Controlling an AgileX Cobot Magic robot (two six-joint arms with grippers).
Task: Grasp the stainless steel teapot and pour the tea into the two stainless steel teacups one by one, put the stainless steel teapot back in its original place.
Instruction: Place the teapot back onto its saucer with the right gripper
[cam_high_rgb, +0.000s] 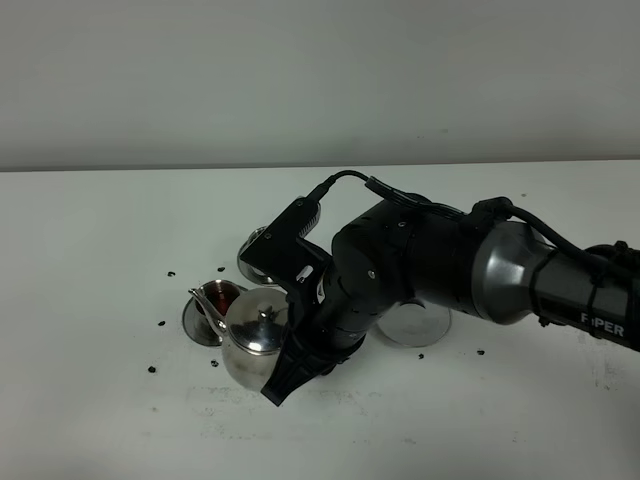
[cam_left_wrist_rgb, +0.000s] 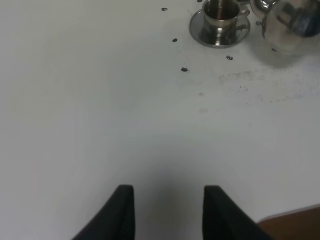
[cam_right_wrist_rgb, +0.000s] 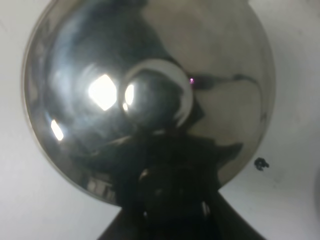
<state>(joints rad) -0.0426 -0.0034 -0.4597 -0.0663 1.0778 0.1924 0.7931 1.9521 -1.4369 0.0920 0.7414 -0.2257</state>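
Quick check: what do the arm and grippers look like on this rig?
Right arm: matte black joints, a grey metallic forearm, white lettering near its base, black cables looping over the top. Right gripper: black, tapered. Left gripper: two plain black fingers; its arm is unseen.

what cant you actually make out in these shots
- Second teacup: in the exterior high view the right arm covers most of it; only a steel rim shows.
- Right gripper: its grip on the teapot is hidden by the pot's body in both the high and right wrist views.
- Teapot spout: the right wrist view is filled by the lid and body, so no spout shows.
- Near teacup: cut by the left wrist view's edge.
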